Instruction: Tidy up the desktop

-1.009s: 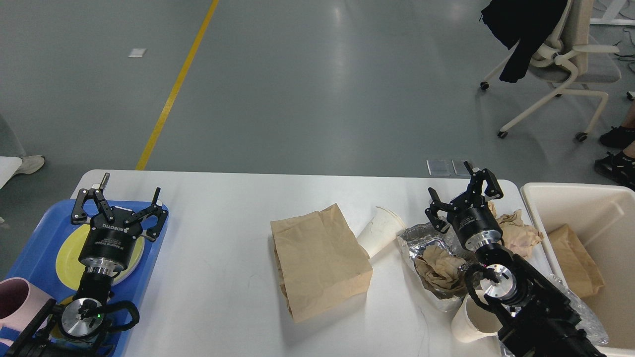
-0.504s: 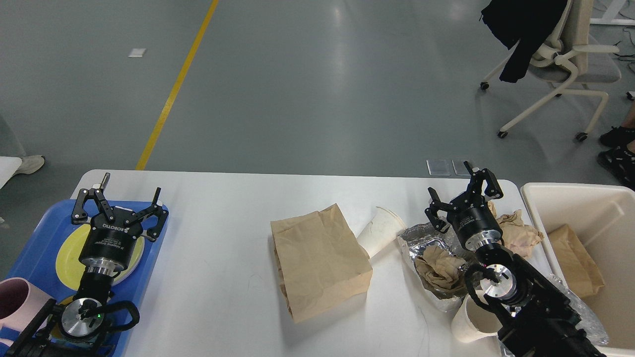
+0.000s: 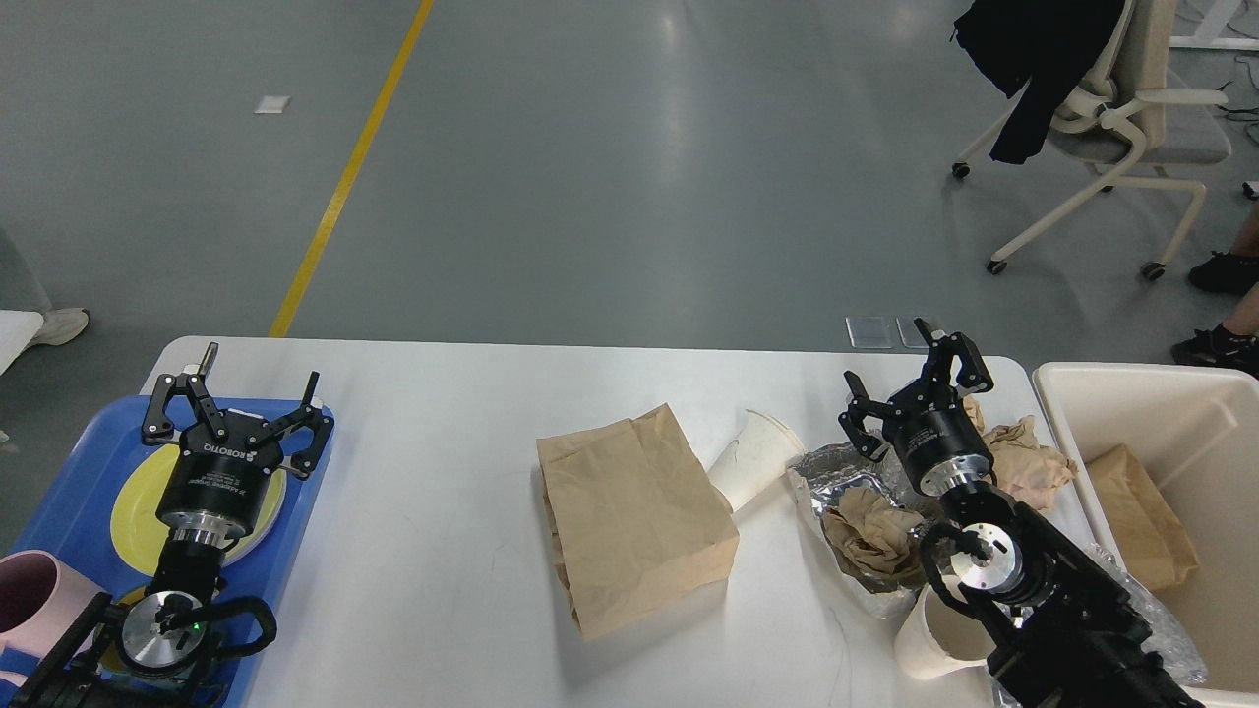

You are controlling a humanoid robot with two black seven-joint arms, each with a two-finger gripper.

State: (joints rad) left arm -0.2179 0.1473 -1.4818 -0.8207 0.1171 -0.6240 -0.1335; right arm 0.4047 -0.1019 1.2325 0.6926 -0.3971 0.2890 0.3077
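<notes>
The white desktop (image 3: 433,472) spans the view. On it lie a brown paper bag (image 3: 629,516), a tipped white paper cup (image 3: 752,460), a foil tray (image 3: 836,482) holding crumpled brown paper (image 3: 870,531), more crumpled paper (image 3: 1028,457) and an upright paper cup (image 3: 934,639) under my right arm. My left gripper (image 3: 234,411) is open and empty above the blue tray (image 3: 69,472) with its yellow plate (image 3: 138,506). My right gripper (image 3: 910,388) is open and empty above the foil tray's far edge.
A cream bin (image 3: 1180,413) at the right holds a brown paper bag (image 3: 1141,526). A pink mug (image 3: 29,600) sits at the tray's near left. An office chair (image 3: 1111,128) with dark clothing stands on the floor beyond.
My right gripper has shifted very slightly to the left. The left arm and the objects on the table have not moved.
</notes>
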